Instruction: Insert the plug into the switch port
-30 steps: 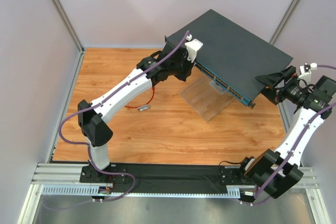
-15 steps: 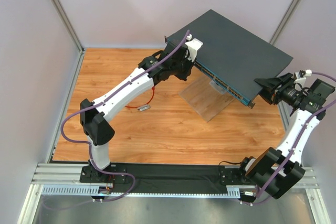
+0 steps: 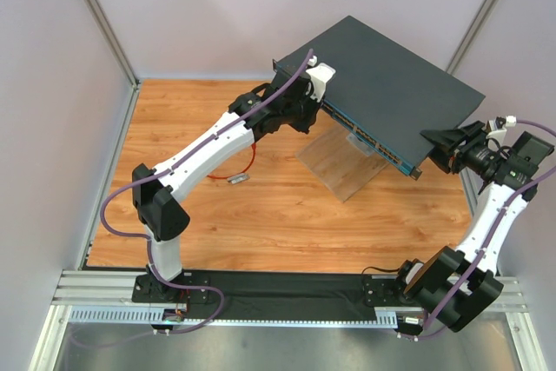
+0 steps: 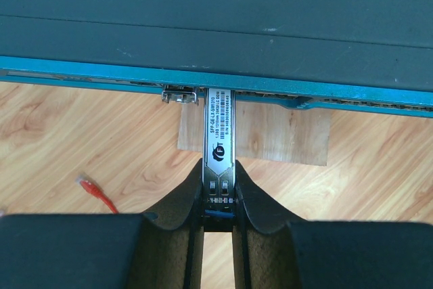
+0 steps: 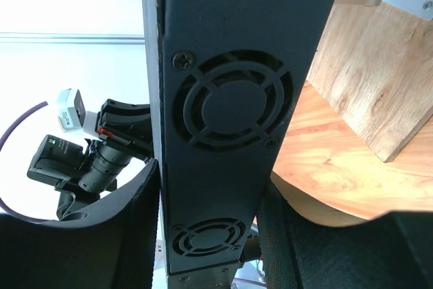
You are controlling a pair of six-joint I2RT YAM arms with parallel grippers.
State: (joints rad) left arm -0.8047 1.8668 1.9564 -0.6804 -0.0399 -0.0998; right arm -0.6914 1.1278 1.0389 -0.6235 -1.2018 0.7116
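Note:
The plug [image 4: 84, 183], red-booted on a thin red cable [image 3: 252, 159], lies loose on the wood floor, left of my left gripper and held by nothing. My left gripper [image 4: 218, 167] [image 3: 313, 115] is shut on a grey metal labelled module [image 4: 218, 130]. The module's tip reaches the row of switch ports [image 3: 365, 132] along the teal front edge [image 4: 338, 93] of the dark switch box [image 3: 391, 76]. My right gripper [image 5: 210, 177] [image 3: 439, 147] is shut on the box's vented right end [image 5: 223, 99], one finger on each flat face.
A second grey stub [image 4: 179, 95] sits in the front face just left of the module, and another lies on the floor [image 3: 236, 178]. The box rests tilted on a metal stand [image 3: 343, 171] with a wooden base. Grey walls and metal posts enclose the wooden floor.
The right gripper moved in toward the switch box's right end and closed on it. The left arm and its module have stayed still.

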